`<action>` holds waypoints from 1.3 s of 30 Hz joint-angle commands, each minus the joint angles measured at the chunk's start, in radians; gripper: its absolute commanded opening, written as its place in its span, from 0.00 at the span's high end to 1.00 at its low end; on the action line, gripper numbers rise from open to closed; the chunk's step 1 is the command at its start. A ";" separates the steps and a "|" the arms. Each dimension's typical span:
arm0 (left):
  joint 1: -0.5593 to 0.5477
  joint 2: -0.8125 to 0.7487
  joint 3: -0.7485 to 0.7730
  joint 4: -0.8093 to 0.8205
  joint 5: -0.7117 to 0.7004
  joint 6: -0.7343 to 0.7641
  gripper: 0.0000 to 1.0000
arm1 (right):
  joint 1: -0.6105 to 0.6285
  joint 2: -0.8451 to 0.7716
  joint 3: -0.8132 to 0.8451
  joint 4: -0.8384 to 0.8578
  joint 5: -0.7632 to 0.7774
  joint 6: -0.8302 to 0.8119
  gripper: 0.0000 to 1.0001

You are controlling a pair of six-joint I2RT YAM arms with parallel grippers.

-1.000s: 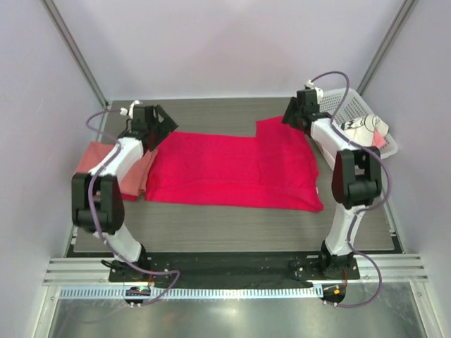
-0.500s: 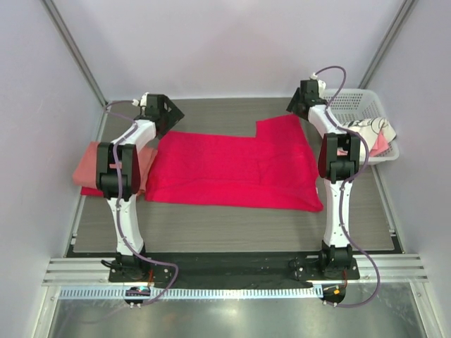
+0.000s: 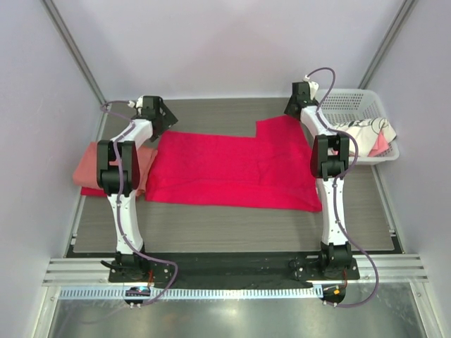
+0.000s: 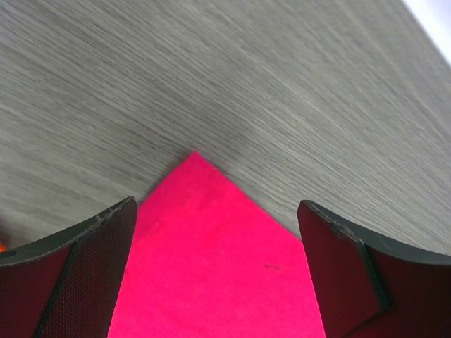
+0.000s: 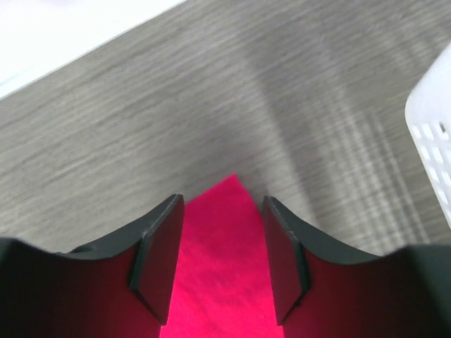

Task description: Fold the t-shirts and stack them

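A plain bright crimson t-shirt [image 3: 232, 169] covers the middle of a worktop [image 3: 232, 225] of grey, streaked wood grain, and reads as vivid pinkish-red in both wrist views. At the worktop's left edge is a salmon-pink t-shirt [image 3: 90, 162] with a deeper red t-shirt [image 3: 88, 191] showing at its near side, and at the far right corner a white lattice basket [image 3: 342, 102] holds a white t-shirt [image 3: 359, 129] printed with dark lines. The left arm [image 3: 120, 183] and right arm [image 3: 328, 162] are white and black with purple cables [image 3: 325, 68], and the left claw [image 4: 217, 205] and right claw [image 5: 222, 201] are black.
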 commanded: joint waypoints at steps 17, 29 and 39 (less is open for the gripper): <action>0.050 0.112 0.133 -0.091 0.015 0.000 0.19 | 0.019 -0.058 -0.042 -0.043 0.051 -0.014 0.99; 0.044 0.131 0.159 -0.132 0.055 0.043 0.49 | 0.027 -0.096 -0.111 0.002 0.027 -0.011 0.99; 0.001 0.218 0.329 -0.299 -0.026 0.136 0.64 | 0.027 -0.124 -0.148 0.019 0.024 -0.008 0.99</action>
